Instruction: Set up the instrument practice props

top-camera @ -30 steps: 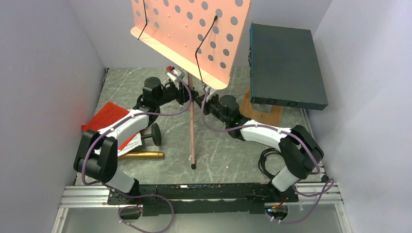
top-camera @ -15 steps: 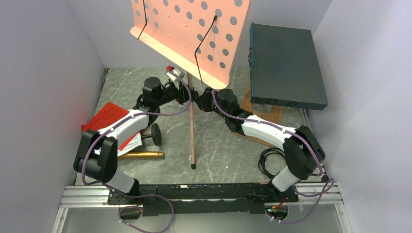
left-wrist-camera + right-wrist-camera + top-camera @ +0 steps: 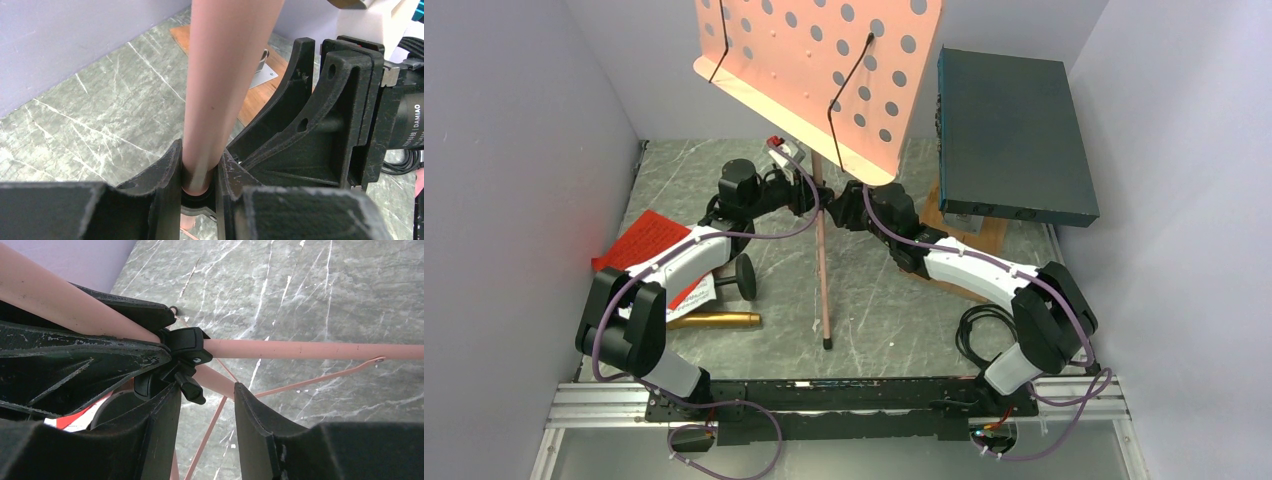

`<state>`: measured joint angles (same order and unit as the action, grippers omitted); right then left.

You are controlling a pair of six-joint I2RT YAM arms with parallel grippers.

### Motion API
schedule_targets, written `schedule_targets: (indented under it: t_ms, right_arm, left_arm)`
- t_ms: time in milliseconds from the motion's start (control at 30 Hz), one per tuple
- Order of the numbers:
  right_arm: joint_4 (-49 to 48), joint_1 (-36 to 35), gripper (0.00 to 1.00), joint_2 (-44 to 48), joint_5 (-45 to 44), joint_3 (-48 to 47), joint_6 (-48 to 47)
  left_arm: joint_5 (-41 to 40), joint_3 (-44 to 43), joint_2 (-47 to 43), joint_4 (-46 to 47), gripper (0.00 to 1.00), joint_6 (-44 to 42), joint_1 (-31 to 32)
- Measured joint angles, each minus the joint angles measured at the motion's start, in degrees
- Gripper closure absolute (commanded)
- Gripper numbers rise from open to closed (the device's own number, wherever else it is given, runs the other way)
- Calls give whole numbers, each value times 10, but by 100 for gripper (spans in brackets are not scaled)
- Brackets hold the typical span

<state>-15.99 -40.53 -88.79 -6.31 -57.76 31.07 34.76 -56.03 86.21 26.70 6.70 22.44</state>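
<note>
The pink perforated music stand (image 3: pixel 819 70) leans over the middle of the table, one leg foot (image 3: pixel 827 343) on the marble. My left gripper (image 3: pixel 809 200) is shut on its pink pole (image 3: pixel 225 75), which the two fingers pinch in the left wrist view. From the right, my right gripper (image 3: pixel 845 206) stands open beside the pole; its left fingertip is next to the black clamp knob (image 3: pixel 187 382) and nothing is between its fingers. The red and white music sheets (image 3: pixel 649 245), gold microphone (image 3: pixel 714 320) and black round-base mic stand (image 3: pixel 745 277) lie at the left.
A dark teal box (image 3: pixel 1009 125) sits on a wooden board (image 3: pixel 969 235) at the back right. A black cable coil (image 3: pixel 974 330) lies by the right arm's base. Thin pink tripod struts (image 3: pixel 320 377) spread under the right gripper. Grey walls close in on both sides.
My right gripper has opened and let go of the black clamp knob, and its forearm has swung a little. The stand's foot has shifted slightly right. The left grip is unchanged.
</note>
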Motion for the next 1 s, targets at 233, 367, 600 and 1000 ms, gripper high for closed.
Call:
schedule_targets:
  t_ms: [233, 367, 600, 1000]
  right_arm:
    - [23, 4, 44, 16, 3, 1, -15]
    - [32, 4, 55, 26, 0, 3, -27]
    - [29, 3, 60, 27, 16, 3, -20]
    - [21, 13, 90, 31, 28, 19, 129]
  left_arm:
    - [10, 0, 0, 1, 100, 2, 3]
    - [16, 0, 0, 4, 100, 4, 5]
    - [16, 0, 0, 4, 100, 5, 8]
    - [14, 0, 4, 8, 100, 4, 9]
